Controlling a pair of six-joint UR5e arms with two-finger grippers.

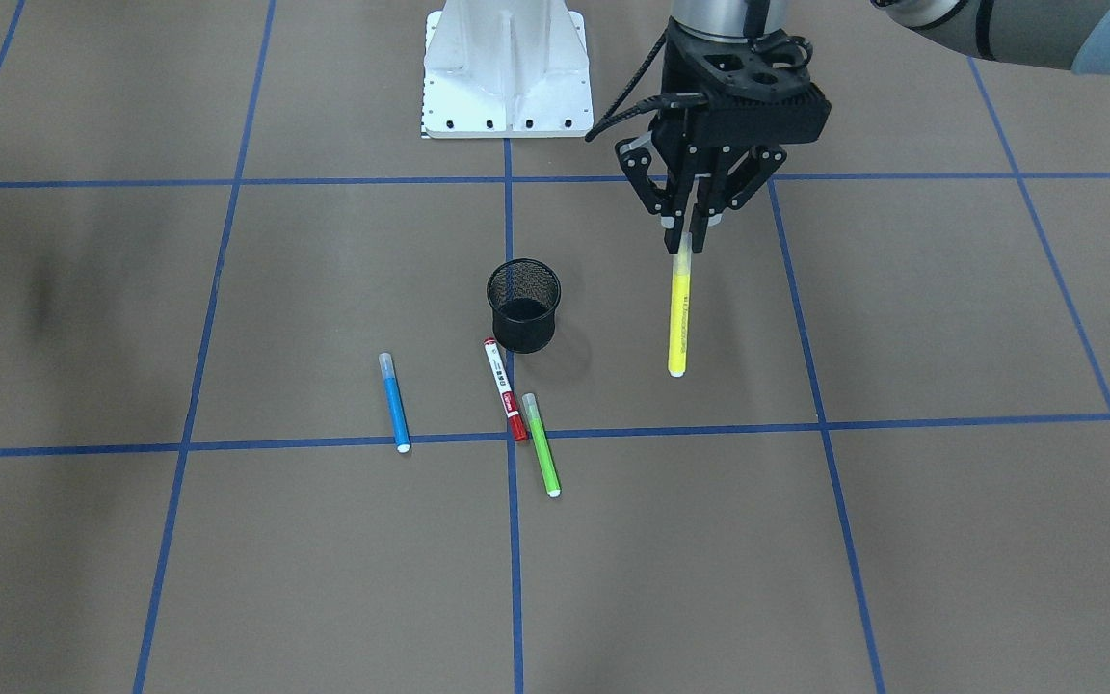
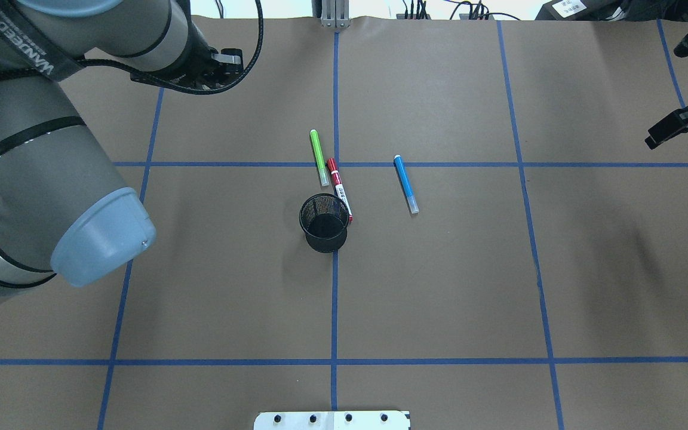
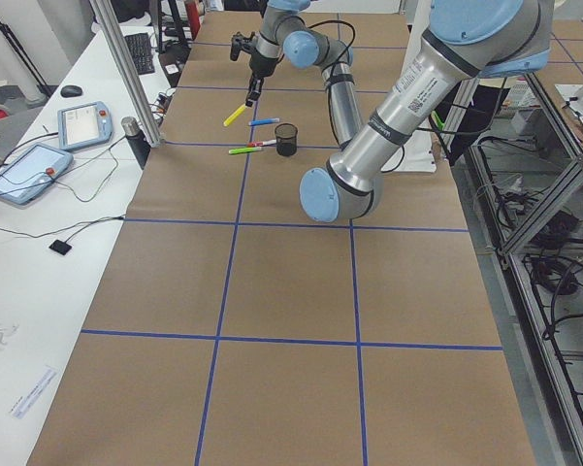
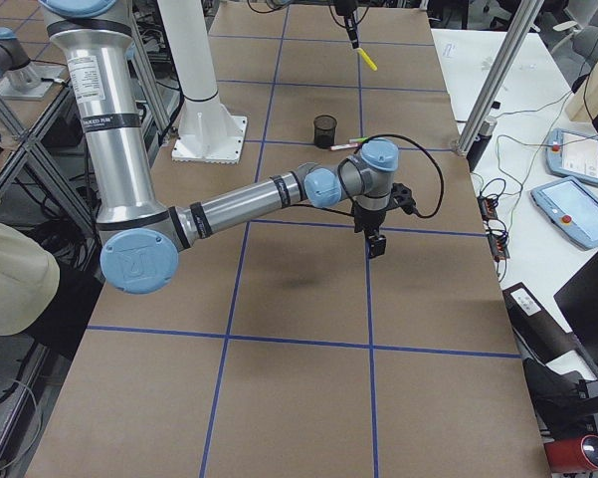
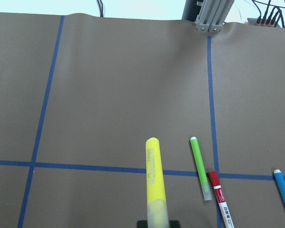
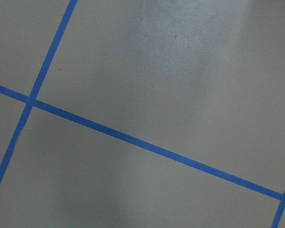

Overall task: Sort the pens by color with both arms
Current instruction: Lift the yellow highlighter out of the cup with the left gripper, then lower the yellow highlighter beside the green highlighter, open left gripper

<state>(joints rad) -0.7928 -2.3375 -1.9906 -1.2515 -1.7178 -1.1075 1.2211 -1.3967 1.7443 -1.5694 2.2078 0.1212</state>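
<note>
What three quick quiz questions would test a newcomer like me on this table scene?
1. True or false: the black cup has a pen in it.
2. Which does the left gripper hold? A purple pen; B yellow pen; C black pen.
3. How many pens lie on the table?
Key: 1 false; 2 B; 3 three: blue pen, green pen, red-and-white pen.

Matt brown paper table cover (image 2: pixel 439 286), black wire-mesh cup (image 2: pixel 326 242), glossy plastic yellow pen (image 1: pixel 678 323)
</note>
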